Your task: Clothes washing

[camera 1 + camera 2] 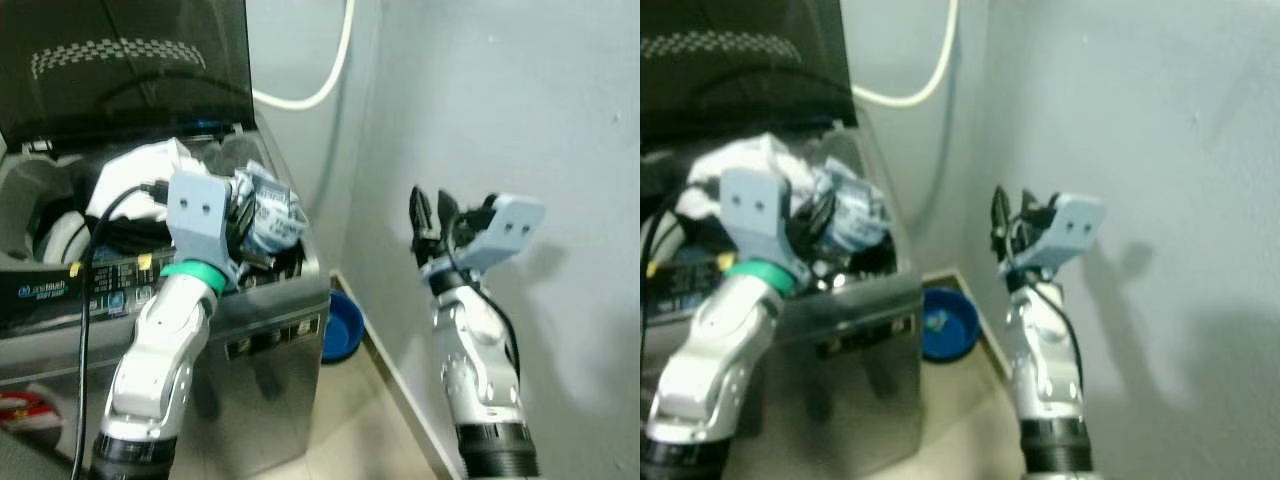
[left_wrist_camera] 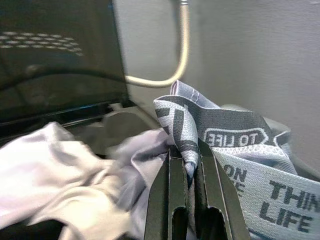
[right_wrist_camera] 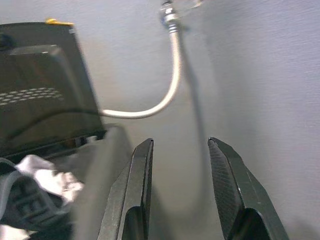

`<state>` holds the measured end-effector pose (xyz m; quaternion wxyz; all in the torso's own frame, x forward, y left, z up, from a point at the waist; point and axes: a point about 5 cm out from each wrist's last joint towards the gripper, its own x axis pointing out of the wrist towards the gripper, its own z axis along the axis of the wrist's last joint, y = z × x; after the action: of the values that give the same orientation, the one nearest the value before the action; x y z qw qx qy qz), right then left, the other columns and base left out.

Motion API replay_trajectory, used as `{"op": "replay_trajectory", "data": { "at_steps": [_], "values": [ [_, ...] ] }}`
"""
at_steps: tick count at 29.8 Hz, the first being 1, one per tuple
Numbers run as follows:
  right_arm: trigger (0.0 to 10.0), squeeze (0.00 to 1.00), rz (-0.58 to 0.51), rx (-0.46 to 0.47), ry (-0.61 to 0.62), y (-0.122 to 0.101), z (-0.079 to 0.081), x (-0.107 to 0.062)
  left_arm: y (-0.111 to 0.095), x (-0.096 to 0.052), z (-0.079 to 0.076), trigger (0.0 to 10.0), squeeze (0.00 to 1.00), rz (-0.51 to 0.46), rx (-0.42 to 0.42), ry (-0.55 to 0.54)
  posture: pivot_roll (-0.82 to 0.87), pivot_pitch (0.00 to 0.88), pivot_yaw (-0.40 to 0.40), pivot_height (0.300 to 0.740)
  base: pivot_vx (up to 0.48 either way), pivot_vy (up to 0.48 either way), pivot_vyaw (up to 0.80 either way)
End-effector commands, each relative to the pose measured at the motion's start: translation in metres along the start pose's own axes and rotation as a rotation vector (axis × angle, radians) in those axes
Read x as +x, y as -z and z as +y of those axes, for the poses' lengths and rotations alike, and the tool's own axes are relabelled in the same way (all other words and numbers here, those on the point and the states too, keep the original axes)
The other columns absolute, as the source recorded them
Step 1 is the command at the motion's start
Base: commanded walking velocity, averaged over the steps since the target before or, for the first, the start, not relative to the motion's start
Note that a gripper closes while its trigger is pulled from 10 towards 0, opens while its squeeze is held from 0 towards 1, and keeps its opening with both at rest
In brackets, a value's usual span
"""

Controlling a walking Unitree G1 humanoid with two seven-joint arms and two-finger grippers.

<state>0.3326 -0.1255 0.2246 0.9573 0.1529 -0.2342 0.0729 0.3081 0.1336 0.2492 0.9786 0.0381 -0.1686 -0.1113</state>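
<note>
Grey printed garment [image 2: 235, 145], a woven cloth with dark lettering, is pinched in a fold between the two black fingers of the left tool [image 2: 186, 165], which is clenched on it above the right front part of the open silver top-loading washing machine [image 1: 270, 340]. Its lettering is partly cut off by the edge of the wrist picture and one label reads mirrored. From the head views the same cloth shows as a pale blue-grey bundle [image 1: 268, 215] just behind the left wrist housing, its lower part hidden by the arm. Beside it, white crumpled laundry [image 1: 140, 175] lies crumpled over part of the tub opening; some of the inside still shows to the left of it. The machine's dark tinted lid [image 1: 120, 60] stands raised behind, its top cut off by the frame. A white hose [image 1: 320, 80] curves along the grey wall [image 1: 500, 100]. The right tool [image 1: 432, 212] is held up well apart from the machine, near the wall, with its fingers spread and nothing between them. A blue plastic basin [image 1: 342, 325] sits on the floor between the machine and the wall, half hidden by the cabinet.
</note>
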Motion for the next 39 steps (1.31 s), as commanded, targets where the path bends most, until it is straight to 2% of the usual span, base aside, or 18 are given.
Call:
{"op": "replay_trajectory", "data": {
  "at_steps": [1, 11, 23, 39],
  "values": [
    [10.0, 0.0, 0.017, 0.002, -0.021, 0.0024, 0.0041, -0.0012, 0.0024, -0.0018, 0.0038, 10.0, 0.0, 0.008, 0.01, -0.017, 0.01, 0.019, 0.024, 0.74, 0.48, 0.0, 0.0],
    [10.0, 0.0, 0.025, -0.001, -0.037, 0.0032, 0.0059, -0.0015, 0.0031, -0.0019, 0.0035, 10.0, 0.0, 0.014, 0.016, -0.022, 0.01, 0.019, 0.024, 0.74, 0.411, 0.0, 0.0],
    [10.0, 0.0, 0.027, -0.005, -0.039, 0.004, 0.0054, -0.0025, 0.003, -0.0018, -0.0008, 10.0, 0.0, 0.011, -0.007, -0.003, 0.0, 0.018, 0.023, 0.74, 0.0, 0.0, 0.0],
    [10.0, 0.0, 0.03, 0.002, -0.037, 0.0051, 0.0054, -0.0036, 0.0018, -0.0008, 0.0014, 10.0, 0.0, 0.011, -0.01, -0.023, 0.01, 0.022, 0.025, 0.74, 0.0, 0.0, 0.0]
  ]
}}
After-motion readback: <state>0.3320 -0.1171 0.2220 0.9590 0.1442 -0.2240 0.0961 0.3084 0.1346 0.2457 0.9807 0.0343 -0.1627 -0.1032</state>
